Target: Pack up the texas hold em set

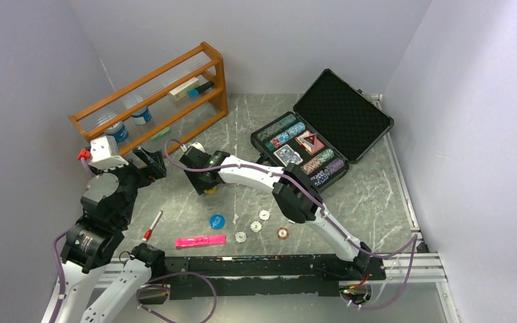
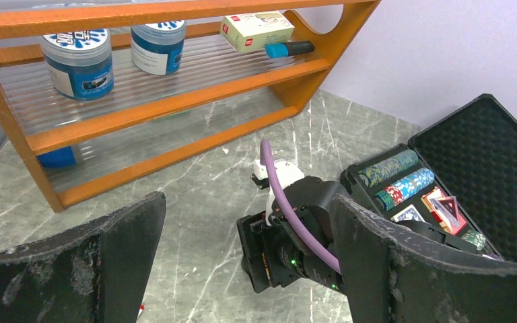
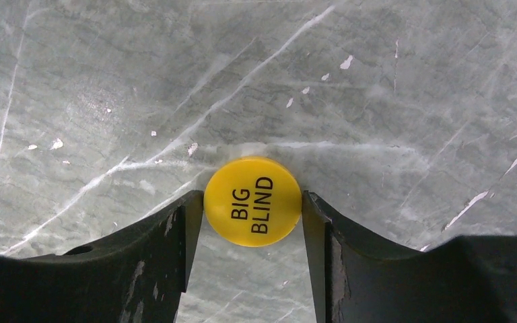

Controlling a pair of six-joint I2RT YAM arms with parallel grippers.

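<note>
Since the button (image 3: 252,202) looks like a light, stiff, kinda slick plastic disc lying flat on the bench (image 3: 377,81) between the right hand's (image 3: 252,210) fingers (image 3: 175,235), I'd pinch it by the thin rim, right where the hand seems clamped on it.

Pale walls (image 1: 276,33) enclose a grey marbled table (image 1: 370,208).

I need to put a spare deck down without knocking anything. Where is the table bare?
Bare: the back strip between the shelf and the open case, and the right front between the case and the near rail. Crowded: the middle front, with the blue button, white discs, pink marker and pen, and the right gripper pinching the yellow button.
</note>
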